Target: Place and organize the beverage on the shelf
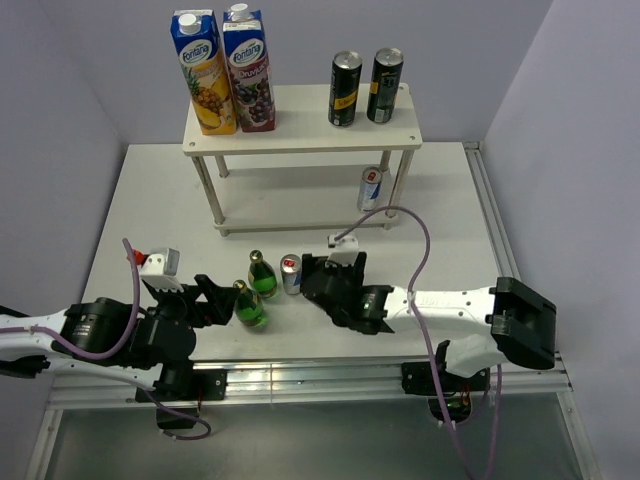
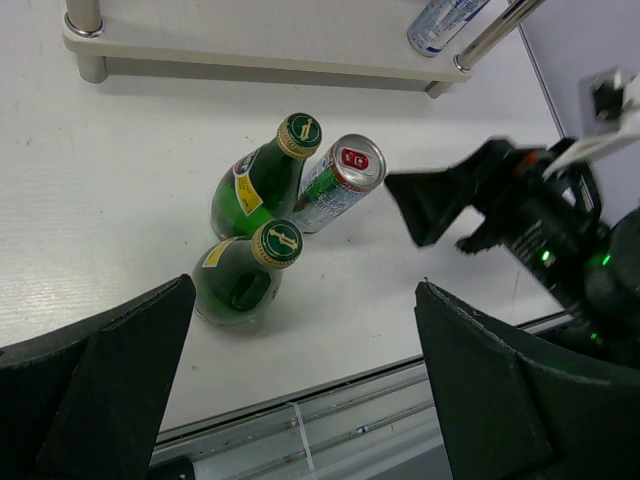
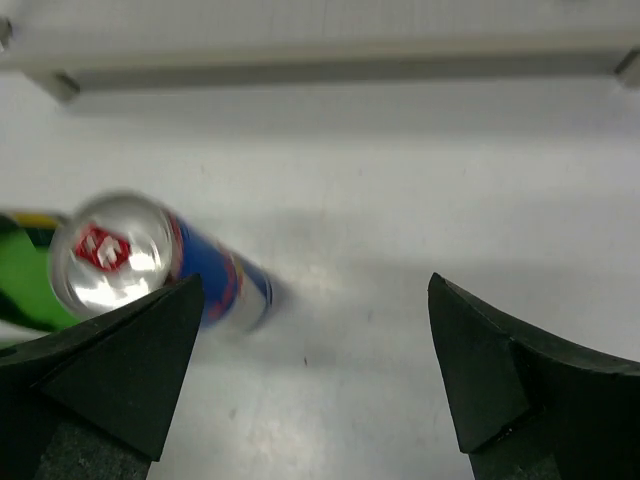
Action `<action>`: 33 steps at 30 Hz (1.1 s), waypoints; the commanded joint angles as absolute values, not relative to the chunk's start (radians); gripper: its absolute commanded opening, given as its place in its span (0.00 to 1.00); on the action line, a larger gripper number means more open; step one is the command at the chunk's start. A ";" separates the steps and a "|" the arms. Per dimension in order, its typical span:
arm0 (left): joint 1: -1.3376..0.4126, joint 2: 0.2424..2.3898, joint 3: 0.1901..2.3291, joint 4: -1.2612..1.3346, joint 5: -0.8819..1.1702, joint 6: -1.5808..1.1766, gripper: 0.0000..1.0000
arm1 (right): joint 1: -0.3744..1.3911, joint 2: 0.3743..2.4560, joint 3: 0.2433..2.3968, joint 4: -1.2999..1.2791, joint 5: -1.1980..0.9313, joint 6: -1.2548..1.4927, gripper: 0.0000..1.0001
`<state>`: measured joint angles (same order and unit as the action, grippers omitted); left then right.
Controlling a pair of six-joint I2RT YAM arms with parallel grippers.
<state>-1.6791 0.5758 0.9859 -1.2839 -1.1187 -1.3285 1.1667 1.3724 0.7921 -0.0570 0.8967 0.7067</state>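
**A:** Left arm pose?

**B:** It is held high along the near edge, forearm stretched rightward. The left gripper (image 1: 222,303) is well above the table (image 1: 150,200) and its jaws are spread wide with nothing in them. It is aimed at the near bottle (image 1: 250,305), which stands beyond and below the tips. The wrist view shows a gap, so no contact.

**A:** Rest of the drinks on the table?

**B:** The far bottle (image 1: 262,275) is upright, just behind and right of the near one. The silver-blue can (image 1: 291,273) is upright, right beside the far bottle. I can't tell if they touch.

**A:** Right arm?

**B:** It is lower, reaching leftward from its base with the wrist bent toward the can. The right gripper (image 1: 308,285) is fully spread and empty. In the wrist view the can sits outside one finger, not between them.

**A:** Shelf?

**B:** The shelf (image 1: 300,125) is at the back of the table. Top tier, from the left: two juice cartons (image 1: 205,72), then the left dark can (image 1: 345,90) and the right dark can (image 1: 385,86), all upright. The second silver-blue can (image 1: 371,188) is on the lower tier at the right end.
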 commanded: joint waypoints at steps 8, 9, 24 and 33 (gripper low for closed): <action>-1.686 0.589 0.991 -1.282 -1.123 -1.328 0.99 | 1.284 1.517 0.722 0.080 0.881 0.827 1.00; -1.686 0.589 0.991 -1.284 -1.123 -1.331 0.99 | 1.282 1.535 0.735 0.106 0.887 0.818 1.00; -1.686 0.575 0.988 -1.272 -1.118 -1.319 0.99 | 1.171 1.772 0.850 0.310 0.893 0.692 1.00; -1.686 0.561 0.985 -1.262 -1.115 -1.309 0.99 | 1.126 1.873 0.903 0.402 0.894 0.604 0.99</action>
<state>-1.6791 0.5743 0.9855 -1.2831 -1.1179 -1.3270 1.1385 1.8557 0.8612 0.3340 0.8478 0.6441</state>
